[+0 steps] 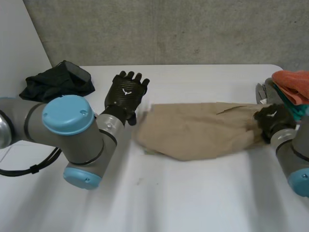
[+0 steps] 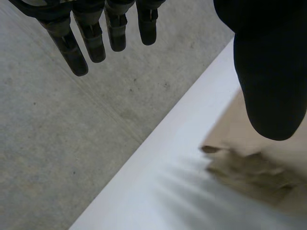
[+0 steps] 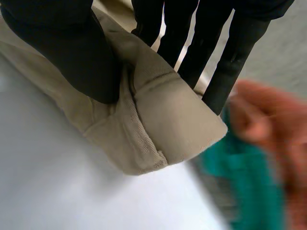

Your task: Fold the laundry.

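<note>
Well, the tan garment (image 1: 198, 129) lies stretched across the middle of the white table (image 1: 193, 193). It is a long, soft shape of smooth woven cloth, broad and rounded at the end nearer my left hand (image 1: 126, 94) and gathered into creases at the end by my right hand (image 1: 273, 121). In my right wrist view that gathered end is a doubled-over edge with a stitched seam and a strip of finer, ribbed-looking weave along it. I hold it there in a pinch: my thumb presses on one face of the fold and my fingers (image 3: 225, 72) run straight down the other, so the cloth is clamped between them. My left hand is just beside the rounded end, palm down and raised. Its fingers are straight and a little apart, the thumb is held wide, and nothing is between them; in my left wrist view the tan cloth lies past the tip of the thumb. Further out, a crumpled black cloth (image 1: 58, 79) sits in a heap at the far corner on my left. At the table's edge just beyond my right hand an orange cloth (image 1: 292, 82) rests on a teal cloth (image 1: 291, 105). Rough grey concrete (image 1: 169, 29) lies beyond the table.
</note>
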{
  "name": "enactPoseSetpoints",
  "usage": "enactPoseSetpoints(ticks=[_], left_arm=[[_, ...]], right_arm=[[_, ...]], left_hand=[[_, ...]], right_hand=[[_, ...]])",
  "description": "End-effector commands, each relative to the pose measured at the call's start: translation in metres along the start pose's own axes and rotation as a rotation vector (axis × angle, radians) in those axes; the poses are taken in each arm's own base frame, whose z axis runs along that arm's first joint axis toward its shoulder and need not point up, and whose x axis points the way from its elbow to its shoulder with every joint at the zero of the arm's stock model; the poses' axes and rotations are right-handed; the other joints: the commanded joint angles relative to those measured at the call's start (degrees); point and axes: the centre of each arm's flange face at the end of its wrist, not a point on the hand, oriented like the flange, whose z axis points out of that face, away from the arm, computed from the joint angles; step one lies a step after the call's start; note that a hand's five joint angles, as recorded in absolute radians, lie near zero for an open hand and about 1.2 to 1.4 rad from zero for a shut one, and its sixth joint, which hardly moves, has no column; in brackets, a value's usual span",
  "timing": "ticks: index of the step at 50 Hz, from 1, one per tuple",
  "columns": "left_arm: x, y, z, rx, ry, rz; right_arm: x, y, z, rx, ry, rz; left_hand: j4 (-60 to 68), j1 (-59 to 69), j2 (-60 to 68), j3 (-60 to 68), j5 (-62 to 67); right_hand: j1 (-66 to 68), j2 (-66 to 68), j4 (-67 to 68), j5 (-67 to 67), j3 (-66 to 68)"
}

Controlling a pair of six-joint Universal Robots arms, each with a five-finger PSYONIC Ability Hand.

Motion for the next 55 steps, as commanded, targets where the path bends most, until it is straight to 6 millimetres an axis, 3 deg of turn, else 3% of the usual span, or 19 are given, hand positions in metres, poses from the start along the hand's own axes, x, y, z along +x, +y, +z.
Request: enactPoseSetpoints(ticks=[1, 2, 3, 6, 8, 10, 14, 15, 16, 18, 21, 24, 26, 30, 34, 37, 39, 46, 55], left_arm=[[-0.010, -0.016, -0.011, 0.028, -0.015, -0.037], [-0.011, -0.017, -0.011, 0.029, -0.017, -0.044], [-0.011, -0.018, -0.011, 0.030, -0.017, -0.053], [-0.012, -0.019, -0.011, 0.032, -0.021, -0.083], [-0.012, -0.019, -0.012, 0.032, -0.022, -0.095], [-0.013, -0.018, -0.012, 0.030, -0.023, -0.101], [-0.014, -0.018, -0.014, 0.025, -0.026, -0.104], [-0.015, -0.017, -0.015, 0.022, -0.028, -0.105], [-0.017, -0.017, -0.015, 0.022, -0.033, -0.105], [-0.019, -0.018, -0.015, 0.022, -0.036, -0.107], [-0.022, -0.021, -0.015, 0.033, -0.042, -0.108], [-0.025, -0.027, -0.013, 0.053, -0.051, -0.122], [-0.026, -0.031, -0.011, 0.071, -0.055, -0.136], [-0.030, -0.049, -0.007, 0.127, -0.062, -0.196], [-0.024, -0.071, -0.005, 0.189, -0.032, -0.289], [-0.010, -0.089, -0.008, 0.217, 0.017, -0.340], [0.001, -0.094, -0.010, 0.195, 0.057, -0.349], [0.059, -0.072, -0.007, 0.013, 0.203, -0.339], [0.086, -0.007, 0.005, -0.233, 0.203, -0.291]], right_arm=[[0.020, -0.020, -0.009, 0.082, 0.103, -0.359], [0.017, -0.025, -0.010, 0.106, 0.098, -0.384], [-0.001, -0.047, -0.015, 0.220, 0.065, -0.429], [-0.038, -0.080, -0.030, 0.419, -0.024, -0.465], [-0.084, -0.102, -0.050, 0.611, -0.166, -0.487], [-0.125, -0.109, -0.071, 0.753, -0.314, -0.512], [-0.170, -0.100, -0.093, 0.840, -0.490, -0.537], [-0.174, -0.098, -0.094, 0.829, -0.501, -0.539], [-0.177, -0.096, -0.095, 0.816, -0.507, -0.541], [-0.174, -0.094, -0.092, 0.754, -0.491, -0.531], [-0.169, -0.097, -0.092, 0.717, -0.468, -0.493], [-0.140, -0.122, -0.099, 0.722, -0.429, -0.326], [-0.107, -0.144, -0.107, 0.729, -0.417, -0.105], [-0.071, -0.159, -0.108, 0.682, -0.457, 0.276], [-0.034, -0.154, -0.092, 0.586, -0.443, 0.512], [-0.005, -0.142, -0.077, 0.484, -0.378, 0.543], [0.003, -0.135, -0.067, 0.420, -0.355, 0.555], [-0.005, -0.115, -0.031, 0.189, -0.364, 0.573], [-0.052, -0.074, 0.002, -0.060, -0.523, 0.587]], left_hand=[[-1.7, -0.7, -1.9, -2.4, -2.7], [-1.7, -0.7, -1.9, -2.4, -2.7], [-1.7, -0.7, -1.9, -2.4, -2.7], [-1.7, -0.7, -1.9, -2.4, -2.7], [-1.7, -0.7, -1.9, -2.4, -2.7], [-1.7, -0.7, -1.9, -2.4, -2.7], [-1.7, -0.7, -1.9, -2.4, -2.7], [-1.7, -0.7, -1.9, -2.4, -2.7], [-1.7, -0.7, -1.9, -2.4, -2.7], [-1.7, -0.7, -1.9, -2.4, -2.7], [-1.7, -0.7, -1.9, -2.4, -2.7], [-1.7, -0.7, -1.9, -2.4, -2.7], [-1.7, -0.7, -1.9, -2.4, -2.7], [-1.7, -0.7, -1.9, -2.4, -2.7], [-1.7, -0.7, -1.9, -2.4, -2.7], [-1.7, -0.7, -1.9, -2.4, -2.7], [-1.7, -0.7, -1.9, -2.4, -2.7], [-1.5, -0.5, -1.7, -2.2, -2.5], [-1.1, -0.2, -1.4, -1.8, -2.2]], right_hand=[[18.4, 13.6, 11.6, 15.5, 13.7], [18.4, 13.6, 11.6, 15.5, 13.7], [18.4, 13.6, 11.6, 15.5, 13.7], [18.4, 13.6, 11.6, 15.5, 13.7], [18.4, 13.6, 11.6, 15.5, 13.7], [18.4, 13.6, 11.6, 15.5, 13.7], [18.4, 13.6, 11.6, 15.5, 13.7], [10.6, 5.9, 3.8, 7.7, 6.0], [-10.4, -15.2, -17.2, -13.3, -15.1], [-51.6, -56.4, -58.4, -54.5, -56.3], [-51.6, -56.4, -58.4, -54.5, -56.3], [-51.6, -56.4, -58.4, -54.5, -56.3], [-51.6, -56.4, -58.4, -54.5, -56.3], [-51.6, -56.4, -58.4, -54.5, -56.3], [-51.6, -56.4, -58.4, -54.5, -56.3], [-51.6, -56.4, -58.4, -54.5, -56.3], [-51.6, -56.4, -58.4, -54.5, -56.3], [-51.6, -56.4, -58.4, -54.5, -56.3], [-51.6, -56.4, -58.4, -54.5, -56.3]])
